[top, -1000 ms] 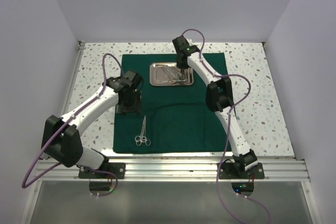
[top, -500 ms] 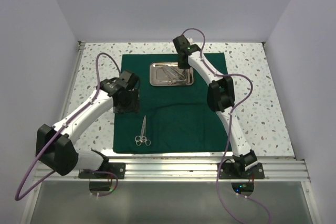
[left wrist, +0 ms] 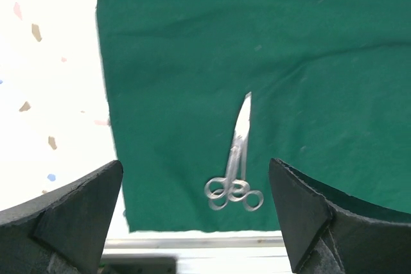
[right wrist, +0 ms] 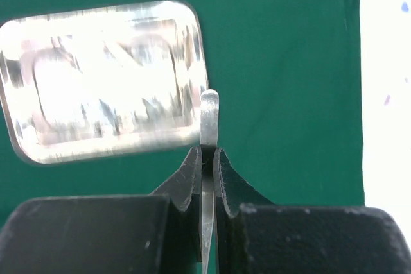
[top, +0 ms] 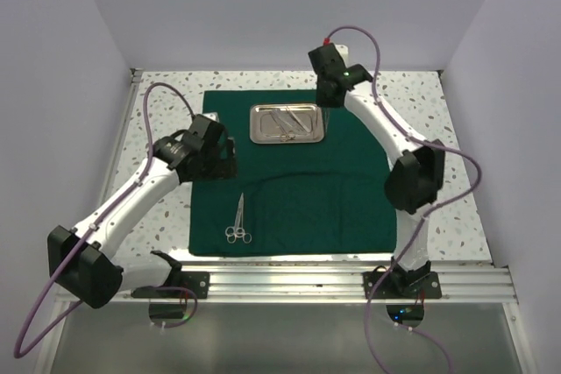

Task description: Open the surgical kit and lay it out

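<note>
Left side: the left pincer [left wrist: 196, 166] hangs over the front-left part of the green cloth [top: 289, 190], its jaws spread wide with nothing between them. Directly beneath lie the ring-handled scissors [left wrist: 235, 158], flat on the cloth, rings toward the near edge and tip pointing away. Judged to be set down in their laid-out position, clear of the cloth's left border.

Centre: the cloth is opened flat on the speckled table [top: 158, 102], serving as the field for the kit. The steel tray [top: 253, 125] sits on its far portion. At least one instrument lies in it; the glare prevents a count.

Right side: the right pincer [right wrist: 207, 153] is clamped narrowly on a slim silver instrument [right wrist: 209, 117], probably tweezers seen edge-on, though this cannot be confirmed. It is held above the cloth just off the tray's right end. The grip sits well back along the shaft, leaving the tip free, which suits placing it on open cloth beside the scissors.
</note>
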You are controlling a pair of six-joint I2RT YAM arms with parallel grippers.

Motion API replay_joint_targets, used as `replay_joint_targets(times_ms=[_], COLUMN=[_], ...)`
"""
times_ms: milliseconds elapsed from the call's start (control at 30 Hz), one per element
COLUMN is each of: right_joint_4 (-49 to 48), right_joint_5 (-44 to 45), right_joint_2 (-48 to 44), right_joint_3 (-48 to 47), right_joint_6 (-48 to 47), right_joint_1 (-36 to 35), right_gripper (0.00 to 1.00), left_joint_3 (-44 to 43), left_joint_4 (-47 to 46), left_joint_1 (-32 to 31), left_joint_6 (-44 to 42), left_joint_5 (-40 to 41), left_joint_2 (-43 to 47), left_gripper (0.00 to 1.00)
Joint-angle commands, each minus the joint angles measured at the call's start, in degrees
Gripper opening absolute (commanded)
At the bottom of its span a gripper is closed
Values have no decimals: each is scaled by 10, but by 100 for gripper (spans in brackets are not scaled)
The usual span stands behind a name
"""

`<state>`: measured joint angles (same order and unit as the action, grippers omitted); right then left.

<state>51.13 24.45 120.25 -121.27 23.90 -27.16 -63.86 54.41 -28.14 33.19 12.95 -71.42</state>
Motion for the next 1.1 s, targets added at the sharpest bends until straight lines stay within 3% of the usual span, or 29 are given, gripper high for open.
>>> replay_joint_targets(times_ms=[0,167,267,433,667,767,833,1067], right_joint_4=[-17,-43,-37,-58,-97,-79,-64,4], right_joint_5=[-28,-43,-50,-57,-59,-49,-39,-48], right_joint_2=[-135,-345,-438,-525,-509,-507,-519,-569], right_joint_3=[166,485,609,720,760,768,768,731], right_joint_6=[39,87,116,147,165,176,176,157], right_joint_1=[-27,-56,-67,-77,-78,-78,-77,-78], right_gripper=[0,0,0,0,0,81,91,92], left_joint_3=[-21,-78,-146,-260,-499,-581,-620,-646], left_joint_4=[-93,-184,-199,-208,-165,-147,-150,-219], left_joint_1=[4,4,2,-9,-30,-30,-30,-30], left_joint_6=[-20,-35,-47,-45,-30,-9,3,64], left_joint_5=[-25,-49,-66,-69,-63,-55,-51,-25], left_joint_2=[-25,-88,-156,-287,-482,-577,-605,-673], left_gripper=[100,100,94,87,83,80,78,68])
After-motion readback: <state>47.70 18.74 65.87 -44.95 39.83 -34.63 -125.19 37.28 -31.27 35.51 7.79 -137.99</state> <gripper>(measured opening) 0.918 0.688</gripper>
